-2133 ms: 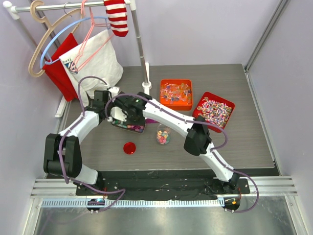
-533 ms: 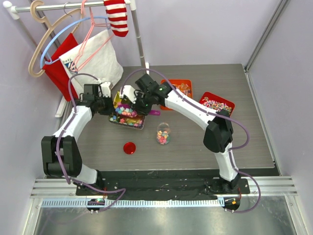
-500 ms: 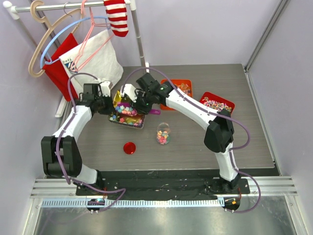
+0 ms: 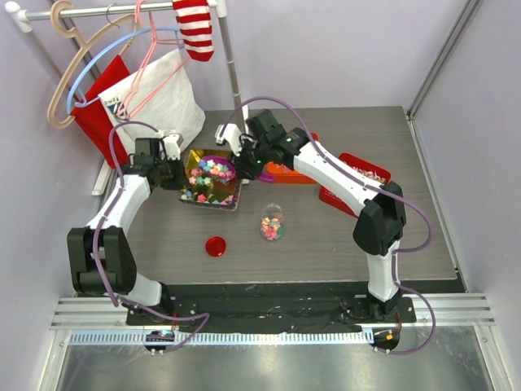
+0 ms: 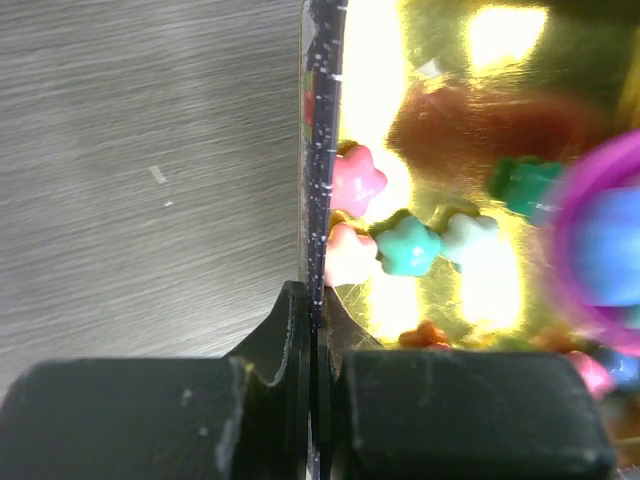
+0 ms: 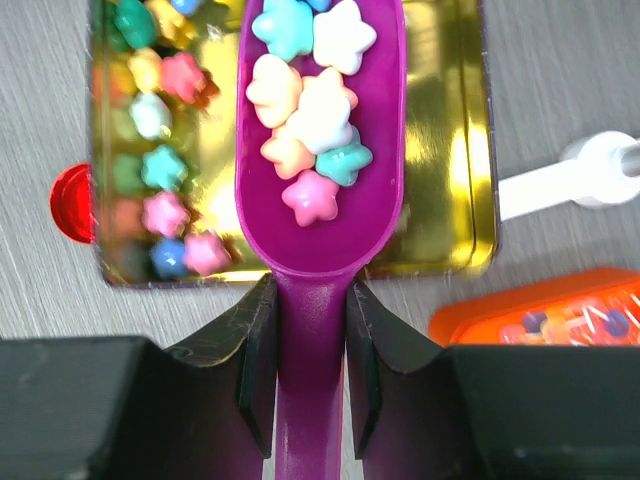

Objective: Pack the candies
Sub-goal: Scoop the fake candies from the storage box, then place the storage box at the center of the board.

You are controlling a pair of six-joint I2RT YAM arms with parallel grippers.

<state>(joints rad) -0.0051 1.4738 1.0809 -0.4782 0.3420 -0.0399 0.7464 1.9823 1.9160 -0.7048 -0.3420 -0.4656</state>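
Note:
The candies [image 6: 165, 215] are small star-shaped pastel sweets lying in a gold tin [image 4: 234, 198]. My left gripper [image 5: 315, 305] is shut on the tin's left wall [image 5: 322, 150], with pink and teal candies [image 5: 408, 245] just inside it. My right gripper [image 6: 310, 300] is shut on the handle of a purple scoop [image 6: 375, 215]. The scoop hovers level over the tin and carries several candies [image 6: 310, 110] in its bowl. In the top view, the right gripper [image 4: 241, 161] is at the tin's far right side and the left gripper [image 4: 180, 173] at its left.
A small glass jar [image 4: 273, 222] part-filled with candies stands in front of the tin, its red lid [image 4: 215, 246] lying to the left. An orange tin [image 4: 295, 169] and a red tin [image 4: 356, 173] sit to the right, partly under the right arm. A clothes rack's white foot [image 6: 580, 178] stands behind.
The right gripper has drawn back and up, lifting the scoop with candies out of the pile. The left gripper has stayed clamped on the tin wall.

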